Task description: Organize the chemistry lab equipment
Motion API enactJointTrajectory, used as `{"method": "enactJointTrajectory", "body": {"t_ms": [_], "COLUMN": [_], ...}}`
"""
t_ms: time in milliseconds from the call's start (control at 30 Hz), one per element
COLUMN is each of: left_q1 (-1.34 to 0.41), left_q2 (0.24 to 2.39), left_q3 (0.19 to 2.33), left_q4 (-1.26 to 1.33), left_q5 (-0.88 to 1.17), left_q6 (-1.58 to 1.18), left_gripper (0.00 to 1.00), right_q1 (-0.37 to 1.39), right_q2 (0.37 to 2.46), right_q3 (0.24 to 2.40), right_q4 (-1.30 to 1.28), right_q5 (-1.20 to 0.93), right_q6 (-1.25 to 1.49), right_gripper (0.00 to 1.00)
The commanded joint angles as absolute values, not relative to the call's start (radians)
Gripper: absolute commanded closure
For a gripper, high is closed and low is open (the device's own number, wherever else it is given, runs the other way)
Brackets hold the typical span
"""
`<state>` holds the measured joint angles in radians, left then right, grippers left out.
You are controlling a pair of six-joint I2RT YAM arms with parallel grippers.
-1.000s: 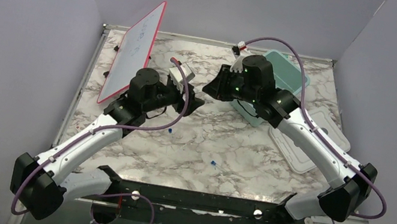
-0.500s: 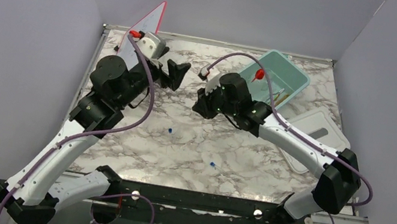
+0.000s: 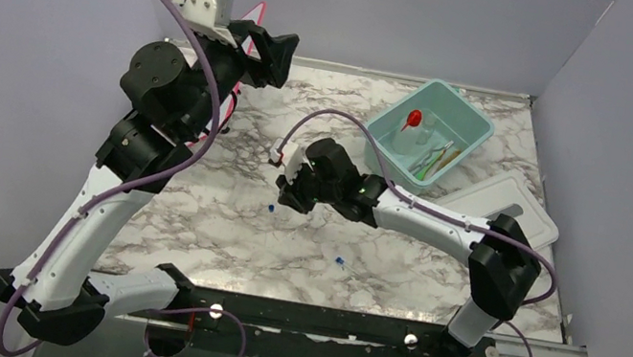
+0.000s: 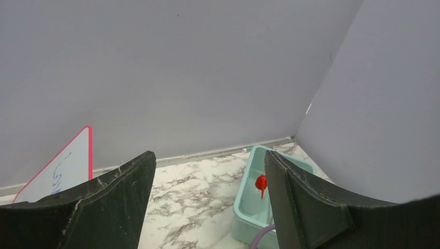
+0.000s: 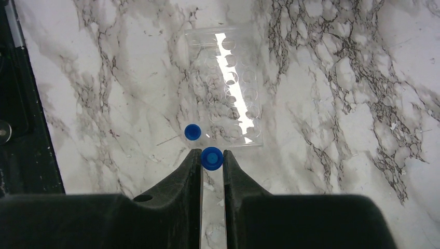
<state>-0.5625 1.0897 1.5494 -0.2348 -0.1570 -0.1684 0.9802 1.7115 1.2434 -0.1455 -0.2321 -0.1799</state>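
- A blue-capped tube point(image 5: 211, 158) sits low in the centre of the right wrist view, pinched between the fingertips of the right gripper point(image 5: 211, 153). The jaws are narrow and clamped on it, cap toward the camera.
- A second blue cap point(image 5: 192, 132) is just up and left of the held one, standing in a clear well plate.
- The clear well plate point(image 5: 228, 88) lies flat above the held cap, and the second cap is in its lower left corner.
- In the top view, a third blue-capped piece point(image 3: 339, 261) lies alone in the lower centre, well apart from the gripper.
- The red funnel point(image 3: 413, 117) is in the teal tub point(image 3: 478, 120) at upper right, with thin tools point(image 3: 433, 157) beside it that are too small to tell apart.
- The white lid point(image 3: 507, 206) lies on the marble below and right of the tub.
- The left gripper point(image 4: 208, 153) is raised at upper left of the top view, jaws wide with nothing between them.
- The pink-edged whiteboard point(image 4: 57, 171) shows at lower left of the left wrist view.
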Motion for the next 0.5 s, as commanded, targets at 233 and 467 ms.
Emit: {"method": "enactJointTrajectory", "body": {"t_ms": [233,467], "left_q1": [-0.561,-0.561], "left_q2": [1.115,1.129], "left_q3": [1.623,1.614], "left_q4": [-0.282,-0.280], "left_q5": [-0.285,-0.284], "left_q6": [-0.171,-0.177], "left_gripper": [0.21,0.21], "right_q1": [0.979,0.978], "right_q2": [1.757,1.784], "right_q3": [1.198,1.184], "right_q4": [0.055,0.072], "right_q5": [-0.319,-0.350], "right_q6": [-0.269,-0.283], "right_gripper": [0.83,0.83]}}
